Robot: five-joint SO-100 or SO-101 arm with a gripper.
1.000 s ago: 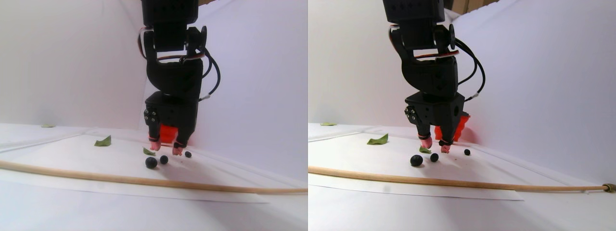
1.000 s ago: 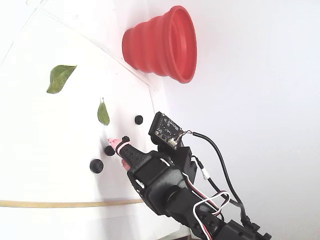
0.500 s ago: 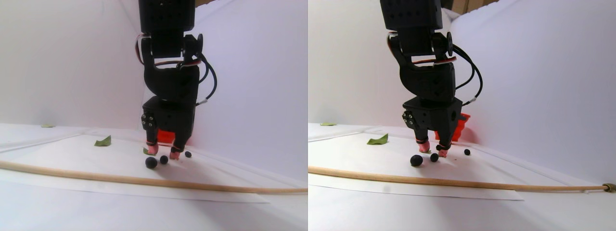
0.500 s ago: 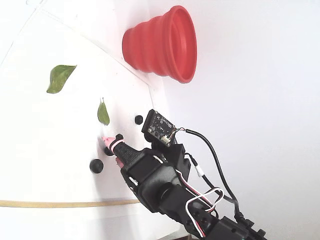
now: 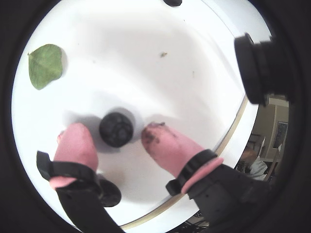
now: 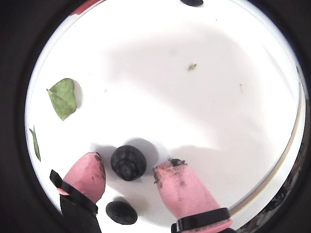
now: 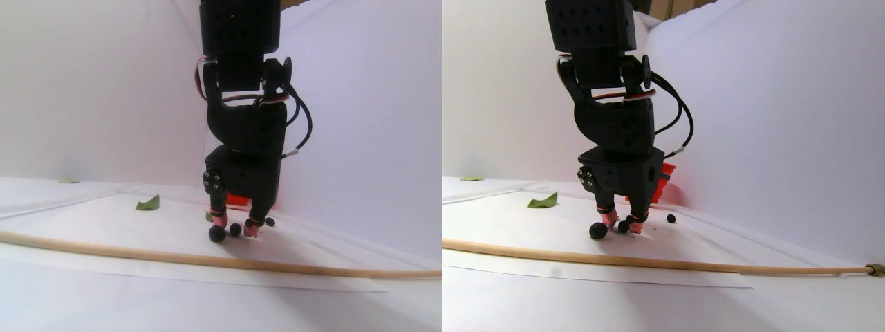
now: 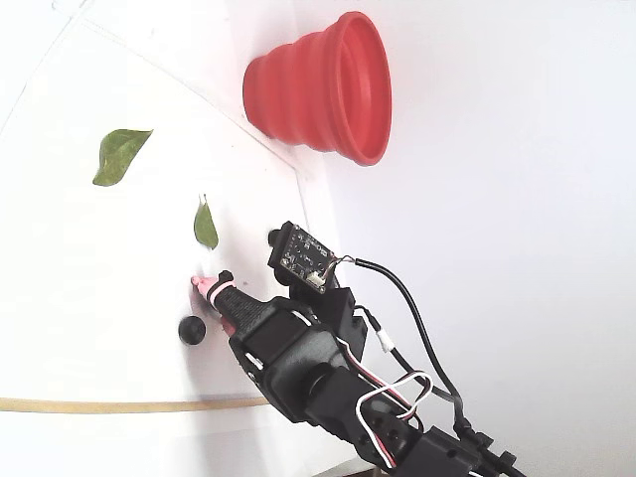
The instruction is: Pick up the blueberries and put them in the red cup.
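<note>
Wrist views are the clearest: a small round dark navy blueberry (image 5: 116, 128) is seen lying on the white paper sheet (image 5: 146, 58), straight between the 2 pink-tipped fingers (image 5: 75, 145) of the black gripper (image 5: 114, 141). The jaws are held apart, narrowly bracketing the berry, with slim gaps visible on both sides, so nothing is gripped yet. A straight closing is judged sufficient. Another berry (image 6: 121, 212) lies beside 1 finger, just behind. The bright red ribbed cup (image 8: 323, 87) is seen well apart in the fixed view, beyond a flat green leaf (image 8: 205, 226).
</note>
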